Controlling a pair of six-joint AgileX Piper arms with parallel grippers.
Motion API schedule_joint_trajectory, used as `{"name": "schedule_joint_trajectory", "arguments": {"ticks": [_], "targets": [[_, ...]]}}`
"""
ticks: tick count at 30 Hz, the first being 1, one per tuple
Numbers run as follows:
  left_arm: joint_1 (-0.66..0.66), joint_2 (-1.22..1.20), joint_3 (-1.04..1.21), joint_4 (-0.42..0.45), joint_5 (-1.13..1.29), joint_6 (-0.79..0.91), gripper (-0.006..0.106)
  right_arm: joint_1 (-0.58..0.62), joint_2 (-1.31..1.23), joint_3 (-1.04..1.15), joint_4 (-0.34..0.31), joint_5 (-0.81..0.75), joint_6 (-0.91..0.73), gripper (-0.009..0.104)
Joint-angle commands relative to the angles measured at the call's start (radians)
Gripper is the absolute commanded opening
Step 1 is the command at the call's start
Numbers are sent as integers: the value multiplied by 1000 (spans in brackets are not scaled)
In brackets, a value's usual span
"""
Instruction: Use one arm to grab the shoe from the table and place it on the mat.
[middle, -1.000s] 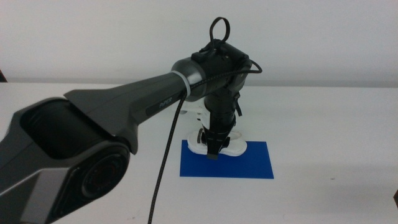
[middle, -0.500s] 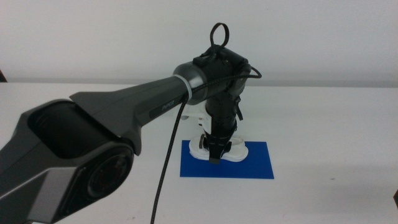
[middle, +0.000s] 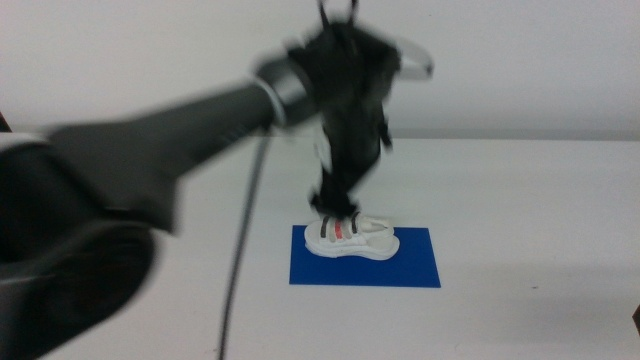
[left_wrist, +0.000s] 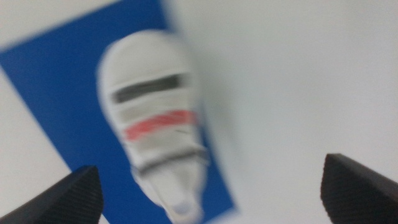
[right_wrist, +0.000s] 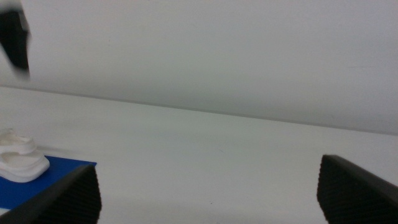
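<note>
1. Lifted clear since the earlier frame, the left gripper now hangs just above the shoe, its jaws spread wide and empty.
2. That shoe lies flat on the mat, toward its rear-left part.
3. Placement looks finished; next comes retreat.
4. Off to the side, the right gripper waits, jaws apart.

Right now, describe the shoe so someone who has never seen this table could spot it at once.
On the wide white table, find the flat royal-blue mat, the only coloured patch. The shoe lies on the mat's far left part, directly below the left end effector, which hangs open above it. It is small and white, with dark straps and one red-pink strap.
</note>
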Motion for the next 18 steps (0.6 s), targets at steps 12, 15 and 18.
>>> {"name": "schedule_joint_trajectory", "arguments": {"ticks": [12, 15, 18], "targets": [[7, -622, -3, 238, 102, 1546, 94, 0, -38, 43, -3, -7, 0, 93], [7, -697, -3, 219, 102, 1708, 94, 0, -38, 43, -3, -7, 0, 93], [7, -761, 0, 219, 102, 1767, 94, 0, -38, 43, -3, -7, 0, 93]]}}
